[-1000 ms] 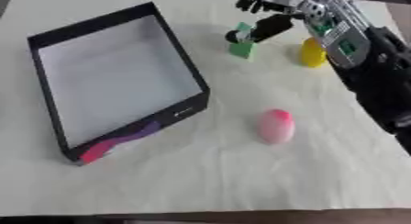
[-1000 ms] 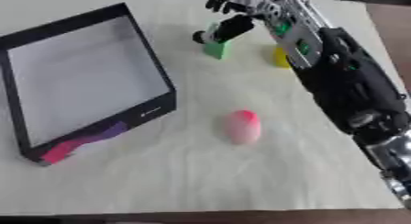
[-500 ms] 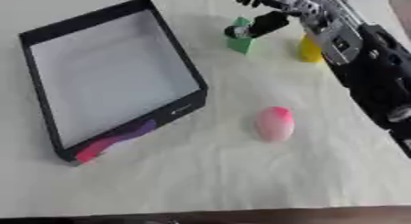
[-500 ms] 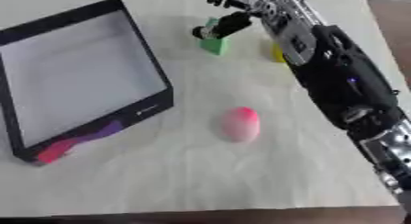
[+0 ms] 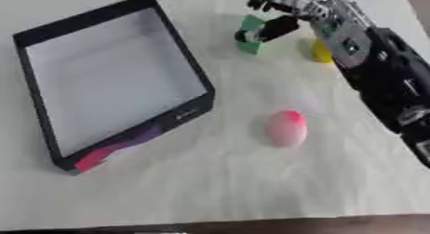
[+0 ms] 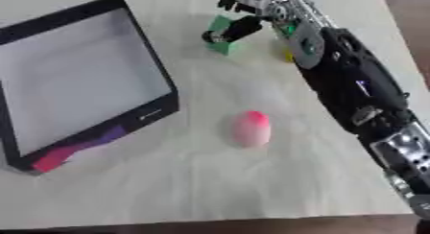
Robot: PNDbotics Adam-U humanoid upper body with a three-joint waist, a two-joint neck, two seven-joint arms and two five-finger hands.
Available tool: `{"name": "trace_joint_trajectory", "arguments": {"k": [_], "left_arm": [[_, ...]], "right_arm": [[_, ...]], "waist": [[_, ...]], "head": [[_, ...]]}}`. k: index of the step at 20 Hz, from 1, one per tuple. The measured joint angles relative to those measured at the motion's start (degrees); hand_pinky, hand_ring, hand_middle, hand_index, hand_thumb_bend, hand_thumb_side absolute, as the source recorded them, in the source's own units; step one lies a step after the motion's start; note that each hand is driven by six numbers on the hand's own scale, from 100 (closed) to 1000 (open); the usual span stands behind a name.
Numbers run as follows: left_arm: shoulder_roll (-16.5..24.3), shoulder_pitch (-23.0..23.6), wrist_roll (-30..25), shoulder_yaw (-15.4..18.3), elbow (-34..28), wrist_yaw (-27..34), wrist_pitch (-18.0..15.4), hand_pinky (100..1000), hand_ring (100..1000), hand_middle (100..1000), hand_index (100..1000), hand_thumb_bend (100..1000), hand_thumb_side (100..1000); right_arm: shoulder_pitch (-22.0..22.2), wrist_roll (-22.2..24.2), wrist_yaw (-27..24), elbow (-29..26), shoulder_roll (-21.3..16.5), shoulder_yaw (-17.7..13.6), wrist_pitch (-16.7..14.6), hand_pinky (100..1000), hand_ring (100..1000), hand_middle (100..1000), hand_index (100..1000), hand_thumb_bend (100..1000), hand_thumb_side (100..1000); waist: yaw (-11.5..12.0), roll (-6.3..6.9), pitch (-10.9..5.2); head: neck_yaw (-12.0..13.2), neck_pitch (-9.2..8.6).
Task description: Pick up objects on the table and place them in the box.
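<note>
While nothing yet lay in box (image 5: pixel 109 84), step in hand looked like first pick: green block.
- Near: pink egg-shaped thing (image 5: pixel 285 128) lay on desk (image 5: pixel 218 190), right of box, untouched.
- Far: right robot hand (image 5: pixel 290 10) reached over green block (image 5: pixel 250 34); fingers open, not yet round it, thumb against its side; block apparently on desk, not lifted.
- Yellow thing (image 5: pixel 321 51) just beside arm, partly hidden.
- Next move likely called for: grasp, lift, carry left, release over box.
- Left robot hand not visible.

Matt, soft-looking cloth on the table (image 5: pixel 210 180). Smooth black walls and a pale, flat floor in the box (image 5: pixel 197 77). Dark, slightly shiny plastic with silver metal bits on the right hand (image 6: pixel 256 5).
</note>
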Motion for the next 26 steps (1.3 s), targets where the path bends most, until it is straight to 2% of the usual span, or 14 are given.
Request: {"name": "trace_joint_trajectory", "arguments": {"k": [10, 26], "left_arm": [[-0.3, -0.1, 0.0, 0.0, 0.0, 0.1, 0.0, 722, 597, 789, 837, 358, 618], [-0.8, -0.2, -0.1, -0.2, 0.0, 0.3, 0.1, 724, 595, 789, 837, 350, 621]], "right_arm": [[-0.6, -0.9, 0.4, 1.8, 0.0, -0.2, -0.8, 923, 902, 867, 930, 466, 626], [-0.9, 0.0, -0.3, 3.7, 0.0, -0.6, -0.6, 914, 894, 861, 924, 472, 600]], "waist": [[0.7, 0.14, 0.74], [1.0, 0.28, 1.38]], "head": [[-0.7, -0.99], [-1.1, -1.46]]}}
